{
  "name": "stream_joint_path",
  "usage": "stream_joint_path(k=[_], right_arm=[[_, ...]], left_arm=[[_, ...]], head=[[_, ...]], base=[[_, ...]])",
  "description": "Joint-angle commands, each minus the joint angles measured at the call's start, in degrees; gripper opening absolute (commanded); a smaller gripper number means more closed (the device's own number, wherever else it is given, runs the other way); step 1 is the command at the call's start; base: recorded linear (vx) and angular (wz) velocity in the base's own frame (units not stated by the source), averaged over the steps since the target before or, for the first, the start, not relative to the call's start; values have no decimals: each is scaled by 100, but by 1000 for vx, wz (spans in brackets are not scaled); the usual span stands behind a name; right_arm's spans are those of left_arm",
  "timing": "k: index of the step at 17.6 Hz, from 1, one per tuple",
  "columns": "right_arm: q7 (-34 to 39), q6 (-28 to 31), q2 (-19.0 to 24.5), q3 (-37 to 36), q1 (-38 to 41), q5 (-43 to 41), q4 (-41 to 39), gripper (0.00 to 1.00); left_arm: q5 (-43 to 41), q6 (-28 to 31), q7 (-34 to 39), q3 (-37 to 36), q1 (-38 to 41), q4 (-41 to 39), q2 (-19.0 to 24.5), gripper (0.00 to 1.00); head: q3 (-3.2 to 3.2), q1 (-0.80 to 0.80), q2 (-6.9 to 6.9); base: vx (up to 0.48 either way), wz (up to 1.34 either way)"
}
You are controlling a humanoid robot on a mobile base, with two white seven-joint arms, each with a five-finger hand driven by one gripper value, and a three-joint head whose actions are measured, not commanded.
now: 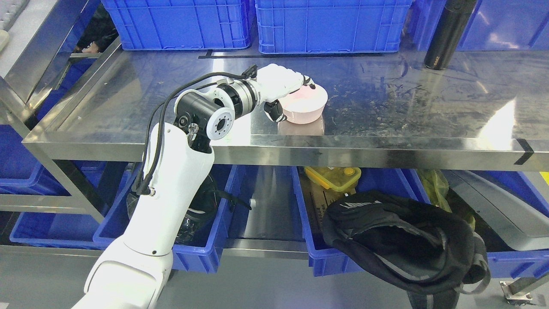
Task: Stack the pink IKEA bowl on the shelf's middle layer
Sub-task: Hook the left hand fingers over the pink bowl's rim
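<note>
My left robot hand (286, 88) grasps the pink bowl (305, 106) at its near rim, fingers draped over the top, thumb below. It sits on the steel shelf (386, 107). Light, stiff, probably slick plastic; rim pinch suits it.

Little print can be read here. The black backpack (403, 240) in the lower right carries a white logo word near its top edge, too tilted and blurred to spell out. The black bottle (448, 32) standing on the steel shelf (429, 107) bears small pale lettering near its base, also unreadable. No numbers or signs show.
</note>
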Motion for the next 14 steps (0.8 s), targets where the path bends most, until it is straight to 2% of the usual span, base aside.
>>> stream_joint_path(k=[1,9,10,12,14], right_arm=[[0,2,-100,2,132,1,-100,100],[0,2,-100,2,132,1,-100,100],[0,2,-100,2,132,-7,-100,100],[0,2,-100,2,132,1,-100,100],[0,2,-100,2,132,1,-100,100]], left_arm=[[-229,3,-50,-231,-37,279,-22,72],[-474,3,20,-275,-19,763,-30,74],[-475,-6,29,-275,-28,798,-48,77],[-475,-6,20,-284,-28,851,-135,91],[-457,-23,3,-275,-28,860,-188,98]], head=[[0,0,0],[0,0,0],[0,0,0],[0,0,0],[0,0,0]], base=[[0,0],[0,0],[0,0],[0,0],[0,0]])
